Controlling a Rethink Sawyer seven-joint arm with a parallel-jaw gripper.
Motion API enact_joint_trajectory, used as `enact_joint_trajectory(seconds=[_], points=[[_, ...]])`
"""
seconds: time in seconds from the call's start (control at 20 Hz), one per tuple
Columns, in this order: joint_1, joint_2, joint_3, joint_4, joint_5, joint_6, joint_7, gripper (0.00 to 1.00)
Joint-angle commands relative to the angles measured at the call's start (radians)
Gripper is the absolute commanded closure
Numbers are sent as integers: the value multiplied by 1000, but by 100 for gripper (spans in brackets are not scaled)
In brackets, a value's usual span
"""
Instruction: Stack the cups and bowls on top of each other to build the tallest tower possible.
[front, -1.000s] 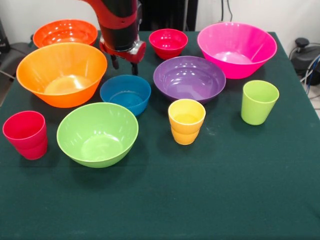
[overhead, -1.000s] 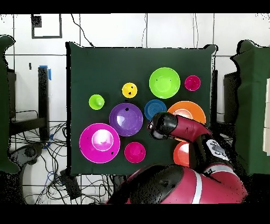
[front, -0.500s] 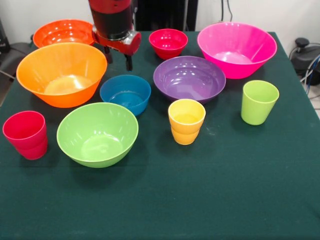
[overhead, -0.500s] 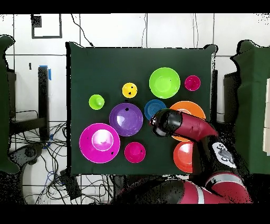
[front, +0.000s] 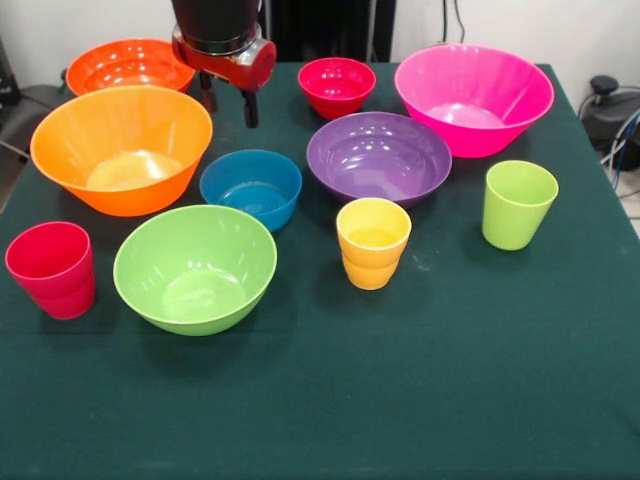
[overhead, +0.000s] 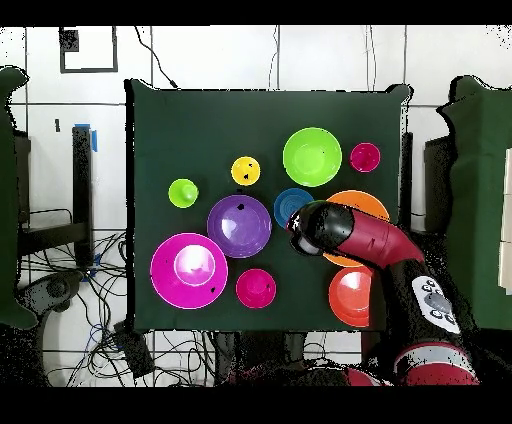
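Observation:
All bowls and cups stand apart on the green table; no tower shows. At the back stand the red-orange bowl (front: 130, 64), small red bowl (front: 336, 85) and pink bowl (front: 473, 95). In the middle stand the light orange bowl (front: 122, 146), blue bowl (front: 250, 188) and purple bowl (front: 378, 157). In front stand the red cup (front: 52, 268), lime green bowl (front: 195, 268), yellow cup (front: 373, 242) and lime green cup (front: 518, 203). My gripper (front: 228, 106) hangs open and empty above the table, behind the blue bowl, between the light orange and small red bowls. In the overhead view the wrist (overhead: 312, 230) covers it.
The green cloth table (front: 400, 400) has bare room along its front edge. In the overhead view the arm (overhead: 385, 250) reaches over the light orange bowl (overhead: 368, 203) and part of the red-orange bowl (overhead: 347, 297). Cables lie on the floor around the table.
The gripper has moved left in the front view, toward the table's front, and risen a little. It stays open and empty. No bowl or cup has moved.

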Motion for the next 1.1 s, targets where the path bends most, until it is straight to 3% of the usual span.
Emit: enact_joint_trajectory(seconds=[0.05, 1.1], points=[[27, 44, 72, -3, 26, 58, 76, 0], [24, 144, 89, -84, 42, -11, 89, 0]])
